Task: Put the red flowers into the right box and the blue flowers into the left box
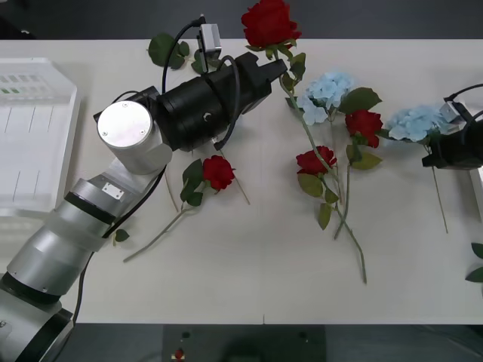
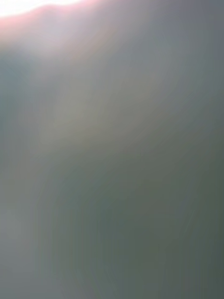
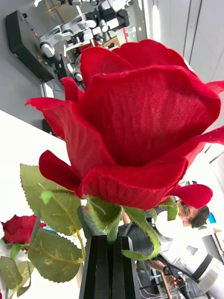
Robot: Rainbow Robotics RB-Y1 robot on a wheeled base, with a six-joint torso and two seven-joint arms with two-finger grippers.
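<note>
My left gripper point(image 1: 280, 69) reaches across to the table's far middle, its black fingers point(image 3: 100, 266) shut on the stem just under a red flower point(image 1: 270, 23), whose bloom point(image 3: 140, 121) looms close in the left wrist view. More red flowers lie on the table point(image 1: 219, 172), point(image 1: 315, 161), point(image 1: 364, 122). One blue flower point(image 1: 326, 90) lies beside them. A second blue flower point(image 1: 419, 121) lies at the right, with my right gripper point(image 1: 451, 147) right against it. The left box point(image 1: 30, 128), a ribbed white crate, stands at the far left. The right box point(image 1: 478, 188) shows as a white edge.
Long green stems and leaves point(image 1: 343, 219) cross the middle of the table. A loose leaf sprig point(image 1: 167, 50) lies at the far edge behind my left arm. A bare stretch of table point(image 1: 249, 279) runs along the near side. The right wrist view is a grey blur.
</note>
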